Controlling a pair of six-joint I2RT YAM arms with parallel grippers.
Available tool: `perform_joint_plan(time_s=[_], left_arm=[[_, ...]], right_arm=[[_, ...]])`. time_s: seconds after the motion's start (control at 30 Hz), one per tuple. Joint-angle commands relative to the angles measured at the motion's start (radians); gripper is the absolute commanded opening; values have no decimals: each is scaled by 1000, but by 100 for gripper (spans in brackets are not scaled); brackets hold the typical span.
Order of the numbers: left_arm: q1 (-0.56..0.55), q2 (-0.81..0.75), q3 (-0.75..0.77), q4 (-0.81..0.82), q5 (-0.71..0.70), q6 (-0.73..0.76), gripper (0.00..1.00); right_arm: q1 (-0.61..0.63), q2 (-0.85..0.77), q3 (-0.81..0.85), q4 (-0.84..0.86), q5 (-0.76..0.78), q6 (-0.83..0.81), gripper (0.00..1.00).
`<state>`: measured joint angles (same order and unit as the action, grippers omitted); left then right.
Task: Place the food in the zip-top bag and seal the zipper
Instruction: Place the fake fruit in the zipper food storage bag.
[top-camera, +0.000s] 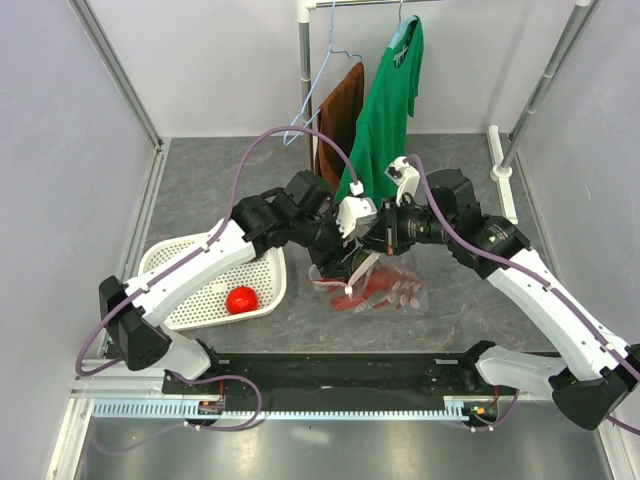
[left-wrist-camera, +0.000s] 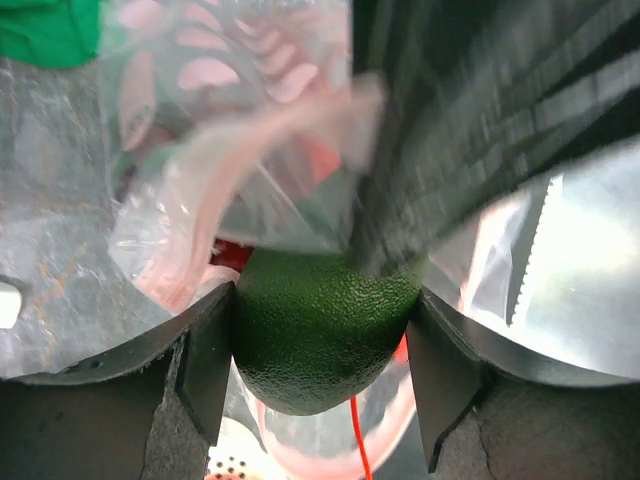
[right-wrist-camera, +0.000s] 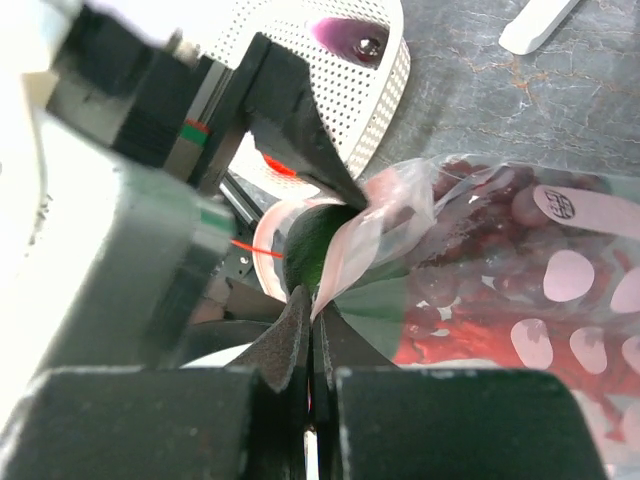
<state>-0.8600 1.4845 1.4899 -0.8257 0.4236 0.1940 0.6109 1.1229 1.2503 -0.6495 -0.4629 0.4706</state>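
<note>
No readable text anywhere. One pink dot (right-wrist-camera: 560, 206) on the zip-top bag (right-wrist-camera: 500, 290), up-right of the right gripper (right-wrist-camera: 312, 318), carries a tiny illegible mark.

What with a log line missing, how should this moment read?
left claw: holds avocado at bag mouth | right claw: pinches bag edge | tomato: in basket

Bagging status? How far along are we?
Done: lobster and grapes inside the bag. In hand: right gripper pinches the bag mouth; left gripper holds the avocado piece at the opening. Left: tomato in the white basket, then seal the zipper.
</note>
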Motion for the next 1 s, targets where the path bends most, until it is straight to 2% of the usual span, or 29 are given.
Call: perform_joint_plan(time_s=[0.0, 0.27, 0.3, 0.4, 0.63, 0.8, 0.97], left_arm=[[-10, -95, -25, 25, 18, -63, 64], [-19, -58, 3, 19, 87, -111, 84], [-20, -64, 4, 20, 90, -111, 99], [-13, -113, 9, 7, 90, -94, 100], [229, -276, -65, 5, 149, -134, 98], [242, -277, -120, -76, 132, -114, 93], [240, -268, -172, -84, 208, -114, 94]], right_arm=[[4, -51, 9, 123, -42, 62, 0], [-10, -34, -11, 185, -68, 118, 0], [-13, -38, -12, 183, -69, 117, 0], [-23, -49, -18, 182, -80, 122, 0], [-33, -61, -25, 182, -88, 117, 0], [-33, -60, -23, 182, -86, 112, 0], [-36, -57, -14, 179, -77, 111, 0]])
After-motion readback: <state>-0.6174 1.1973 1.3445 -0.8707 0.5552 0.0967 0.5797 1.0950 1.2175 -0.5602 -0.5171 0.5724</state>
